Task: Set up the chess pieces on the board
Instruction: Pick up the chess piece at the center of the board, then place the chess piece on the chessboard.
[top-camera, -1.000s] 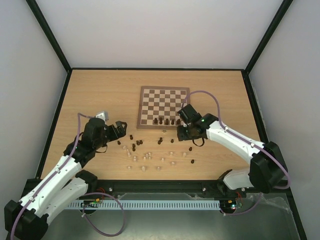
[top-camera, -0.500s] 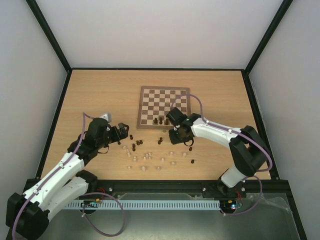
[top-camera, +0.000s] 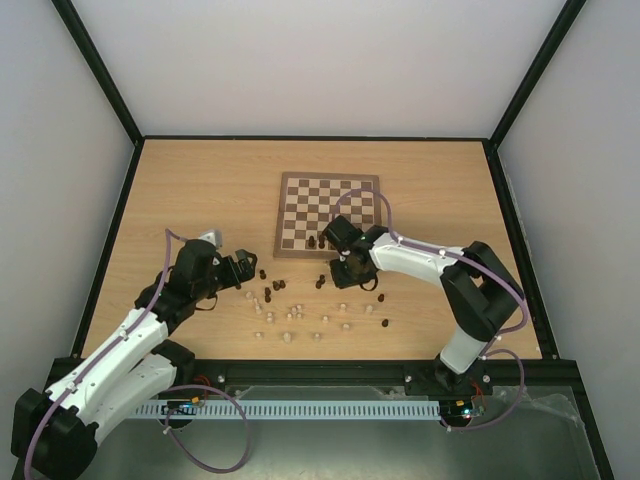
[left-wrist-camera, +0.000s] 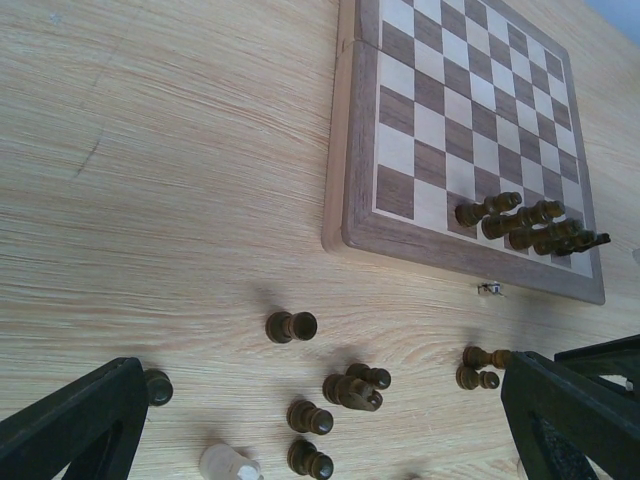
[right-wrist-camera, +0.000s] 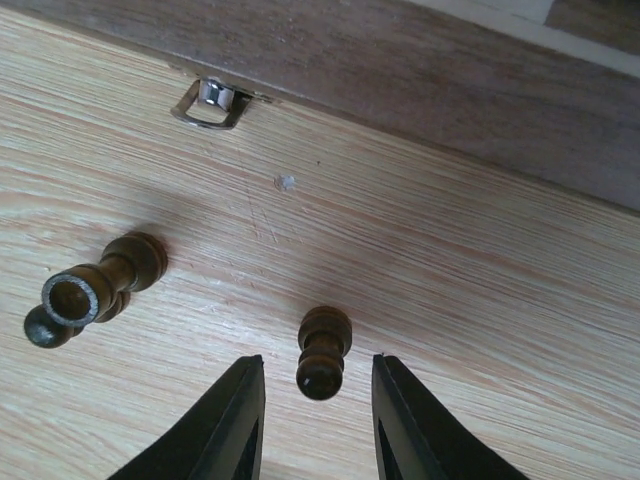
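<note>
A few dark chessmen (left-wrist-camera: 520, 222) stood on the board (left-wrist-camera: 400, 150); loose chessmen (left-wrist-camera: 352, 388) littered the worktop (top-camera: 200, 190). Right pincer (right-wrist-camera: 317, 375) gaped astride a dark pawn (right-wrist-camera: 323, 351).

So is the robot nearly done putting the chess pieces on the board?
Not nearly. Only a few dark pieces stand on the board, along its near edge. The right gripper is open around a dark pawn on the table. The other pieces sit loose on the table, near the open left gripper.

One overhead, two wrist cameras.
Overhead spans the table (top-camera: 180, 190); wrist views sit low, sharing the board (top-camera: 320, 200)'s near edge.
</note>
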